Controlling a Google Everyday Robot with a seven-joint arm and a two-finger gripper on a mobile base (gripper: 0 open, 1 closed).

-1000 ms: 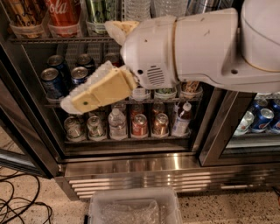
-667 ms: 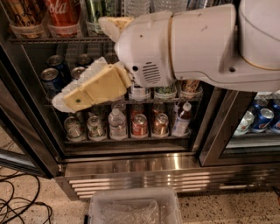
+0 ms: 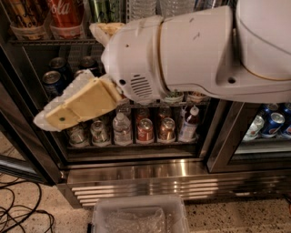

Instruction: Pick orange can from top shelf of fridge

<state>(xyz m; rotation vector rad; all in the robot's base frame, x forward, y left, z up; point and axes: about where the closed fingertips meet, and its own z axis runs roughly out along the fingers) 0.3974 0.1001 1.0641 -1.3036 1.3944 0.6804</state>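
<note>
The orange can (image 3: 23, 12) stands at the far left of the top shelf (image 3: 45, 41) in a clear tub, only its lower body showing at the frame's top edge. A red can (image 3: 66, 12) and a green can (image 3: 104, 8) stand to its right. My gripper (image 3: 68, 75) is open and empty in front of the fridge (image 3: 136, 175). Its upper finger (image 3: 107, 29) is at top-shelf height, just right of the red can. Its lower finger (image 3: 77, 107) slopes down in front of the middle shelf. The white arm hides the fridge's upper right.
Dark blue cans (image 3: 52, 79) sit on the middle shelf behind the gripper. Bottles and cans (image 3: 145, 129) line the bottom shelf. More blue cans (image 3: 268, 125) sit in the right-hand section. A clear plastic bin (image 3: 138, 216) and black cables (image 3: 18, 214) lie on the floor.
The arm and gripper have moved left across the fridge front. The upper finger now sits closer to the red can.
</note>
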